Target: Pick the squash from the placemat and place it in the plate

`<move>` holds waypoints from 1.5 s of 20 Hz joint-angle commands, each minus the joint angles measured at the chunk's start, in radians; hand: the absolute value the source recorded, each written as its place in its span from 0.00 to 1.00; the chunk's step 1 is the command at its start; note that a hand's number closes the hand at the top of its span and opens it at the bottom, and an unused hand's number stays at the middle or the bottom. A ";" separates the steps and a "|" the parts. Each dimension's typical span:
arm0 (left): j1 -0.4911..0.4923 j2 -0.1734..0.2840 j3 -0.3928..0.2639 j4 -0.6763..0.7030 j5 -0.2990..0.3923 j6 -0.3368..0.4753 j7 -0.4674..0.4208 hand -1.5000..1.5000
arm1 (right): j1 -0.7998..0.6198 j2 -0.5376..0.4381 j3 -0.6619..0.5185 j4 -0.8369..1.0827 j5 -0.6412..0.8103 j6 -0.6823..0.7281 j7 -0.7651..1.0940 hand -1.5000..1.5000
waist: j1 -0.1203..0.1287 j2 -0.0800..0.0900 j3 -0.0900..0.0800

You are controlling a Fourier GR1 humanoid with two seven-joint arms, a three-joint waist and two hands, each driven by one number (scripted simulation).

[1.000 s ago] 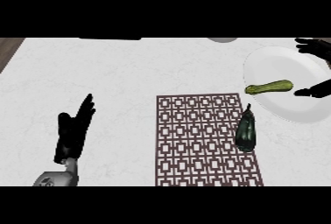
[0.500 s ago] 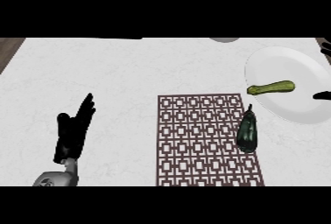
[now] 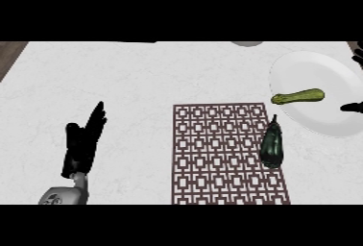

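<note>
The yellow-green squash point(image 3: 298, 96) lies on the left part of the white plate point(image 3: 322, 72) at the right of the counter, with nothing touching it. Only the tips of my right hand point(image 3: 352, 106) show at the right edge, spread wide apart and well away from the squash. The patterned brown placemat point(image 3: 223, 153) lies in the middle front. My left hand point(image 3: 81, 144) rests open at the lower left, fingers straight and pointing away from me.
A dark green long vegetable point(image 3: 272, 144) lies along the placemat's right edge, just below the plate. A grey round object point(image 3: 247, 43) peeks in at the counter's far edge.
My right hand has drawn back to the right until only its tips show. The squash stays lying on the plate. The left hand has not moved.
</note>
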 commanded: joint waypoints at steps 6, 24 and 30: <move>0.012 0.017 0.013 0.009 0.011 -0.025 -0.024 0.50 | 0.060 0.000 0.032 -0.002 0.018 0.022 -0.119 0.00 | 0.004 0.000 0.000; 0.001 0.029 0.023 -0.014 0.020 -0.044 0.000 0.50 | 0.072 -0.061 0.027 0.035 0.010 -0.056 -0.099 0.00 | 0.018 0.004 0.002; -0.016 -0.031 -0.021 -0.006 -0.021 0.007 0.000 0.50 | 0.115 -0.094 0.012 0.042 -0.002 -0.082 -0.133 0.00 | 0.019 0.012 0.005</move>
